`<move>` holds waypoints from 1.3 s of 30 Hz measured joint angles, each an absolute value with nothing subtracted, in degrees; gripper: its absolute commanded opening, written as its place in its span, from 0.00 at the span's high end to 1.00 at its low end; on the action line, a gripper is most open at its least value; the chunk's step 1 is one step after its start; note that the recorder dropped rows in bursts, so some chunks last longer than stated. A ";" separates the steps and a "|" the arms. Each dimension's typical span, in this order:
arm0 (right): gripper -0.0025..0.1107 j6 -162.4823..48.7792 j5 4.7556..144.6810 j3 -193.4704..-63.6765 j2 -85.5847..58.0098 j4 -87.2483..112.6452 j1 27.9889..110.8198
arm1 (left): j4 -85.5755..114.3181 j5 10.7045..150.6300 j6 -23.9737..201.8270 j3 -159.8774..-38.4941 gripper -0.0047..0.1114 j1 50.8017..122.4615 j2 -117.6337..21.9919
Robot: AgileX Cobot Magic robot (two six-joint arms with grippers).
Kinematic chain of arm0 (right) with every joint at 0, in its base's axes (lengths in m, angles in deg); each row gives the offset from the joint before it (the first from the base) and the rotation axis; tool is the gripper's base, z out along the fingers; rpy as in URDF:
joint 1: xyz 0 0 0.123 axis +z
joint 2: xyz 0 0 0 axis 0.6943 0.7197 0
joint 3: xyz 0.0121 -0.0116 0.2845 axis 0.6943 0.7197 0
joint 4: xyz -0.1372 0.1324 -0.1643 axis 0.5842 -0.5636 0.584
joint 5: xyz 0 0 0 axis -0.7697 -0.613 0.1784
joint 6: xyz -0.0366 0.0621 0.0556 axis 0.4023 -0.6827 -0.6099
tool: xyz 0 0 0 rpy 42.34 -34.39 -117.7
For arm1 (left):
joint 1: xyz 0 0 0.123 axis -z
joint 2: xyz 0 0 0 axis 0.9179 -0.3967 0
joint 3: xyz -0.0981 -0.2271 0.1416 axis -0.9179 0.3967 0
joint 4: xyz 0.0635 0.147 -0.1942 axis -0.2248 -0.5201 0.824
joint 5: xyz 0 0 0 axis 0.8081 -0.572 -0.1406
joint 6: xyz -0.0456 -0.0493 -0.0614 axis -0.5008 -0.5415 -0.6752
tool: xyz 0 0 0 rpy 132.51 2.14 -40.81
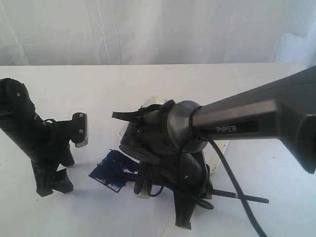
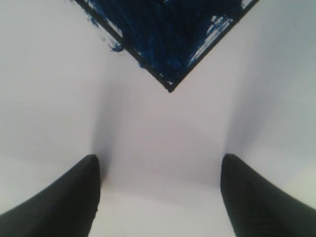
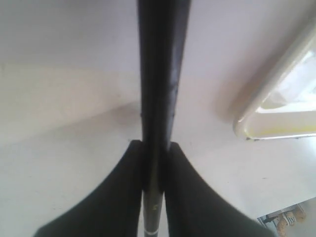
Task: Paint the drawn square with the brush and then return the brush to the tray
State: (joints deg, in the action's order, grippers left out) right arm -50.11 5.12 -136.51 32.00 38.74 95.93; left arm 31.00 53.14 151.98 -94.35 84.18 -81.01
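Observation:
The drawn square (image 1: 111, 170) lies on white paper, turned like a diamond and smeared dark blue inside its black outline. In the left wrist view one corner of the drawn square (image 2: 168, 34) shows beyond my left gripper (image 2: 159, 159), which is open and empty above bare paper. My left gripper (image 1: 52, 183) hangs to the left of the square. My right gripper (image 3: 157, 145) is shut on the brush (image 3: 158, 74), a thin black stick. The rear end of the brush (image 1: 252, 199) sticks out to the right, low over the table. Its tip shows to the left of the right arm.
The tray (image 3: 266, 94) lies close beside the right gripper. In the exterior view the right arm (image 1: 237, 123) reaches across the middle and covers most of the tray (image 1: 148, 103). White table runs behind and to the left.

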 measured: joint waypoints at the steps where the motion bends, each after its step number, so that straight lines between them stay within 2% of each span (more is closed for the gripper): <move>1: 0.98 -50.47 5.12 -136.51 32.00 38.91 95.93 | 31.00 53.14 151.98 -94.35 0.35 84.18 -81.01; 15: 0.98 -51.57 5.02 -136.51 32.00 40.28 92.94 | 31.00 53.14 151.98 -94.35 0.35 84.18 -81.01; 31: 0.98 -47.90 5.02 -136.51 32.00 35.51 96.63 | 31.00 53.14 151.98 -94.35 0.35 84.18 -81.01; 39: 0.98 -47.90 5.12 -135.97 32.00 35.71 94.49 | 31.00 53.14 151.98 -94.35 0.35 84.18 -81.01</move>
State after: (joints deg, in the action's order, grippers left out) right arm -47.90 5.12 -135.97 32.00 35.71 94.49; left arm 31.00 53.14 151.98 -94.35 84.18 -81.01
